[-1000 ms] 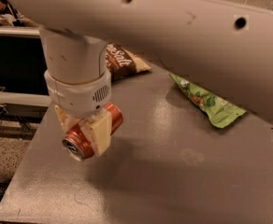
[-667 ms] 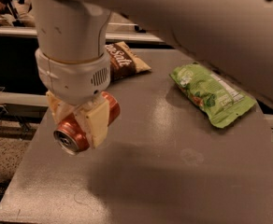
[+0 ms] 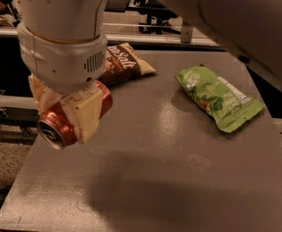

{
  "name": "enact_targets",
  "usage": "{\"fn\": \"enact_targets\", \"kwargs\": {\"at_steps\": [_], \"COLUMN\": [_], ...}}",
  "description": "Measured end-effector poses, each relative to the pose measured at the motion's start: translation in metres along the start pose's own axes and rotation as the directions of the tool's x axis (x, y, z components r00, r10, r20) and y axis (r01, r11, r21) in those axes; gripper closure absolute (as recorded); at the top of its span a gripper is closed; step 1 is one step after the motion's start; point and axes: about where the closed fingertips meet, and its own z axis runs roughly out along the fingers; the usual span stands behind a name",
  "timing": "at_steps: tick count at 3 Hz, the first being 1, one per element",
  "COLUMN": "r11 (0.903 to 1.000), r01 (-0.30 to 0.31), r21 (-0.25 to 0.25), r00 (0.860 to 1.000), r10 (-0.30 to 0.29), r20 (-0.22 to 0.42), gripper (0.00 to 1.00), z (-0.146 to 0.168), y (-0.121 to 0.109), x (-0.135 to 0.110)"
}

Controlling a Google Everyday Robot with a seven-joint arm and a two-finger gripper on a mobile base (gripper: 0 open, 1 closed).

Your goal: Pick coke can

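The coke can [image 3: 59, 125] is a red aluminium can with a silver end facing the camera. It lies sideways between the cream fingers [image 3: 89, 116] of my gripper [image 3: 66, 117], held in the air above the left part of the grey table [image 3: 170, 178]. The gripper is shut on the can. The white wrist housing above it fills the upper left of the view.
A brown snack bag [image 3: 124, 64] lies at the table's back left, partly behind the wrist. A green snack bag [image 3: 218, 98] lies at the right. The white arm spans the top right. Rails and dark floor lie beyond the table's edges.
The gripper has risen with the coke can, coming closer to the camera and higher above the table. The bags have not moved on the table.
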Motion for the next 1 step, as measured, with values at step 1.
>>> {"fn": "enact_targets", "kwargs": {"at_steps": [1], "r11": [0.9995], "r01": [0.007], "r21": [0.032], "r00": [1.000], "r10": [-0.007], "r20": [-0.009], "gripper": [1.00], "z": [-0.0060], "y": [-0.0050], "x": [-0.0050]}}
